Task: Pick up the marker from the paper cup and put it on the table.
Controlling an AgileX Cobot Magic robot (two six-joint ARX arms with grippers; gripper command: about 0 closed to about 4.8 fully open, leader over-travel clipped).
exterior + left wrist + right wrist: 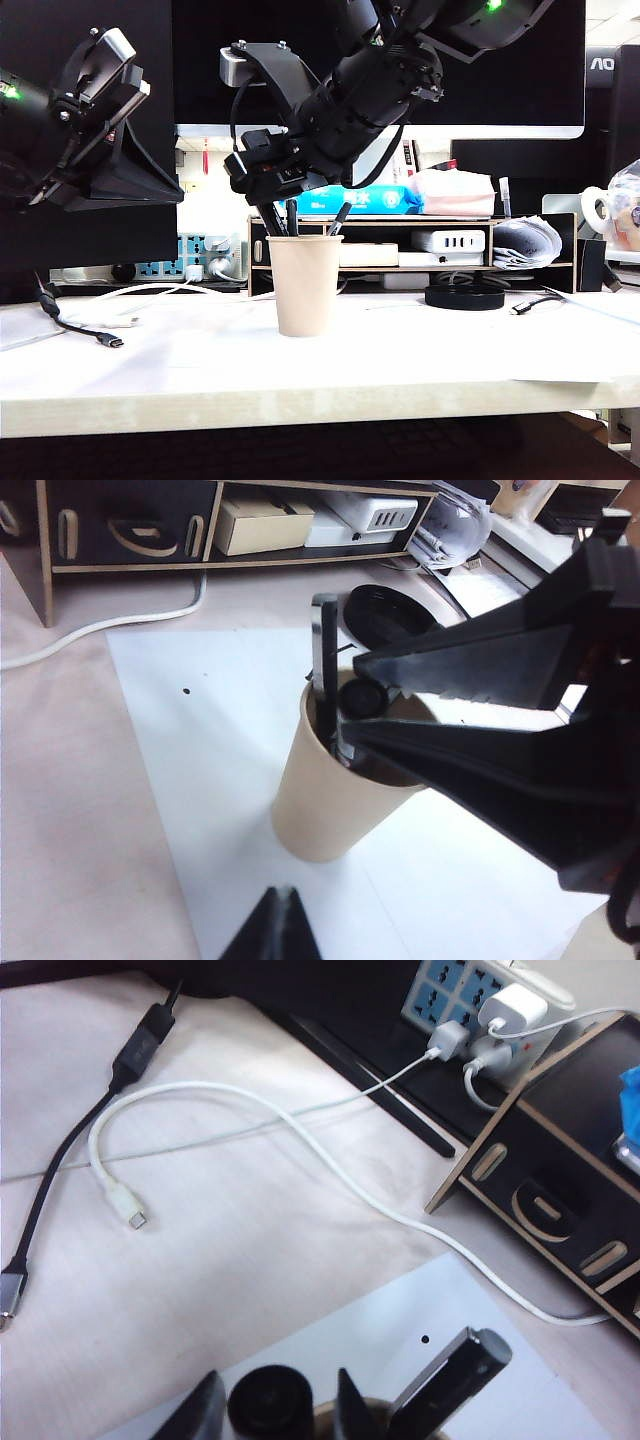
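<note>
Fingers [205, 1405] of the right gripper [272, 1412] stand partly open, empty, straddling the upright thick black marker [270, 1400] in the beige paper cup [304, 285]; left gripper [150, 165] well aside, state indeterminate.

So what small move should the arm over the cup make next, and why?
Probably close the right end effector on the marker. Its fingers are open and straddle the marker's top, which stands in the paper cup. The left end effector waits raised at the left.
</note>
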